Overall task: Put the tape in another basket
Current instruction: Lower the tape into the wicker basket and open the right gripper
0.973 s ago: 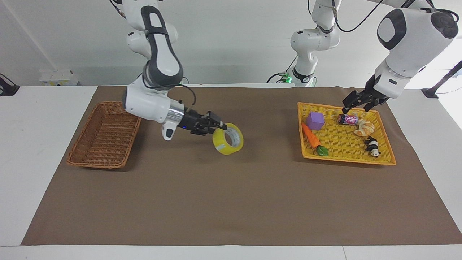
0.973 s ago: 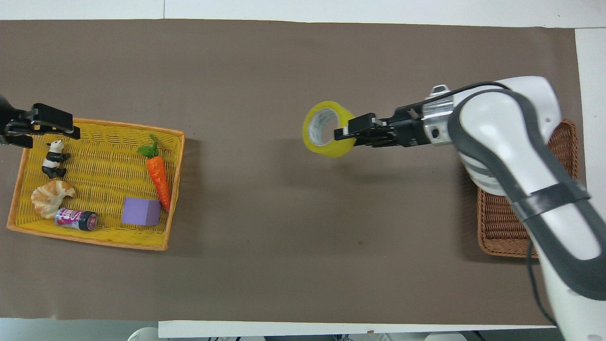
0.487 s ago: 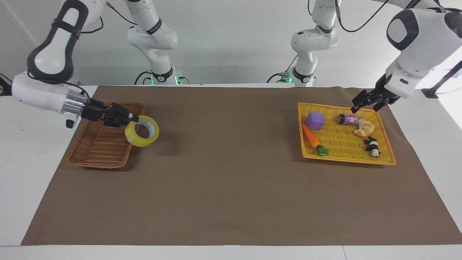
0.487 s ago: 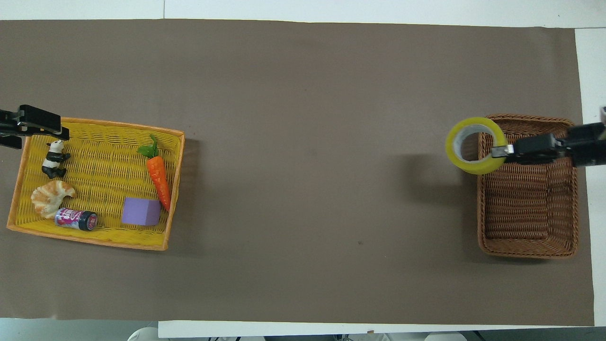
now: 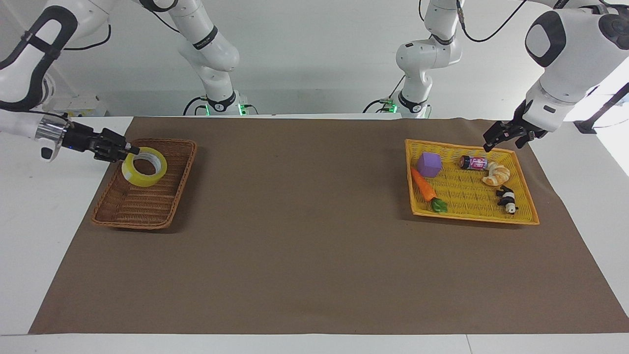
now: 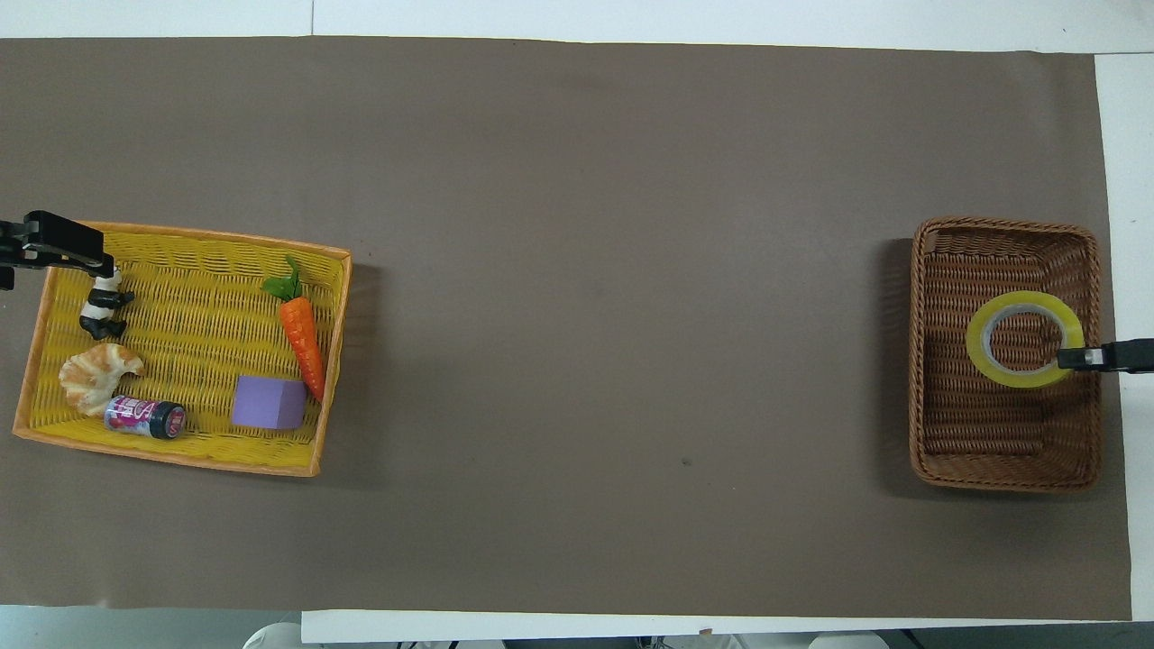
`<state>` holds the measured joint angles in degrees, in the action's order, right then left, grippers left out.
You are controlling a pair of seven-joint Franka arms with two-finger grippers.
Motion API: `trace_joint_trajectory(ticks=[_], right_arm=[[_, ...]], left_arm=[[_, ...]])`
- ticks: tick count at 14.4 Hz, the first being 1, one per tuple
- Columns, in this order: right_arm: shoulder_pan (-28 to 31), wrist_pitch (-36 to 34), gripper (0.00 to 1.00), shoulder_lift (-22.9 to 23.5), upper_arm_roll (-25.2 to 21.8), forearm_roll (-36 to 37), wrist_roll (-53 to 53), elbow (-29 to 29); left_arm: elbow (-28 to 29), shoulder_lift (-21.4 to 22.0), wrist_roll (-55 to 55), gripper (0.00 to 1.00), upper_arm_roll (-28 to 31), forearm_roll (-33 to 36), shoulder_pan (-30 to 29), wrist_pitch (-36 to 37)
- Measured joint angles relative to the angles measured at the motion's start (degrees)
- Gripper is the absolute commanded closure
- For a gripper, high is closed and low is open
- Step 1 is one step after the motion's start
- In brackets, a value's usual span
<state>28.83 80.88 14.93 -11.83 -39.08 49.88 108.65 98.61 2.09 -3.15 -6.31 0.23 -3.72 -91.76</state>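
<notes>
I count one roll of tape (image 5: 144, 166), one wicker basket (image 5: 147, 216) and one yellow tray (image 5: 471, 216). In the tray: one carrot (image 5: 422, 184), one purple block (image 5: 430, 163), one can (image 5: 472, 162), one croissant (image 5: 496, 173), one panda (image 5: 507, 199). Two claws: left claw (image 5: 499, 136), right claw (image 5: 123, 149).

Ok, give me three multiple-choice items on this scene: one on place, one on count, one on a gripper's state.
1. The tape is over:
A. the basket
B. the tray
C. bare mat

2. Things in the tray:
A. three
B. five
C. seven

3. The right gripper is:
A. open and empty
B. shut on the tape
C. holding a carrot

Key: 1 A, the roll hangs above the wicker; 2 B, cube, carrot, can, croissant, panda; 3 B, its fingertips pinch the roll's wall. The left gripper waits open over the tray's corner.
</notes>
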Motion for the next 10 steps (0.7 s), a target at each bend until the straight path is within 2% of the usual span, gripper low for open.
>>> trace_joint_trajectory(ticks=[4, 5, 6, 7, 10], right_arm=[[0.1, 1.8, 1.00, 3.3, 0.3, 2.5, 6.5, 1.0], [0.3, 2.9, 0.91, 4.0, 0.2, 2.7, 8.5, 1.6], [0.5, 3.3, 0.55, 4.7, 0.2, 2.7, 9.9, 1.8], [0.6, 3.2, 0.01, 4.8, 0.2, 2.7, 10.7, 1.7], [0.1, 4.6, 0.00, 4.7, 0.4, 3.9, 11.2, 1.1]], left_arm=[[0.0, 0.1, 0.0, 0.00, 0.1, 0.3, 0.0, 0.0], [0.0, 0.1, 0.0, 0.00, 0.0, 0.3, 0.1, 0.0], [0.0, 0.1, 0.0, 0.00, 0.0, 0.3, 0.2, 0.0], [0.0, 0.1, 0.0, 0.00, 0.0, 0.3, 0.3, 0.0], [0.0, 0.1, 0.0, 0.00, -0.1, 0.3, 0.4, 0.0]])
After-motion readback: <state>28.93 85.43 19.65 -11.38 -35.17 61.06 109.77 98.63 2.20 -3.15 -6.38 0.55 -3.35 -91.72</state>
